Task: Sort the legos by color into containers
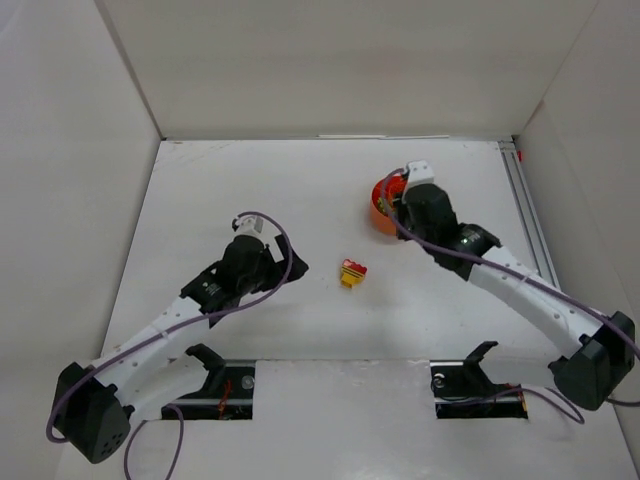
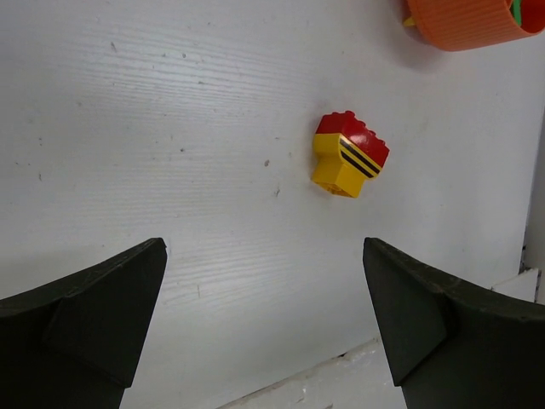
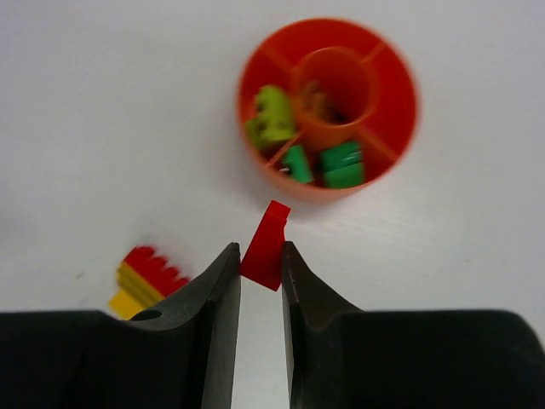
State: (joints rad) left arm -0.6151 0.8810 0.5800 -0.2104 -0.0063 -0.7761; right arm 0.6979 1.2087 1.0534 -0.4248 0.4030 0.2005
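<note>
Item 1. Your right tool: jaws pinched on a red brick, which stands tilted between the fingertips and pokes out beyond them.

Item 2. Orange bowl, just beyond that brick in the right wrist view, standing on the white counter. Contents by compartment:
- left section: one lime brick;
- section nearest your tool: green bricks, lying side by side; the count is too blurred to give;
- central cup: something brownish inside, too blurred to tell;
- far and right sections: nothing you can make out.

Item 3. Red-and-yellow piece: red bricks clipped onto yellow ones, with black stripes on one face. It lies on the counter between the two arms, well apart from the bowl.

Item 4. Your left tool: jaws spread wide, holding nothing, hovering near the red-and-yellow piece without touching it.
</note>
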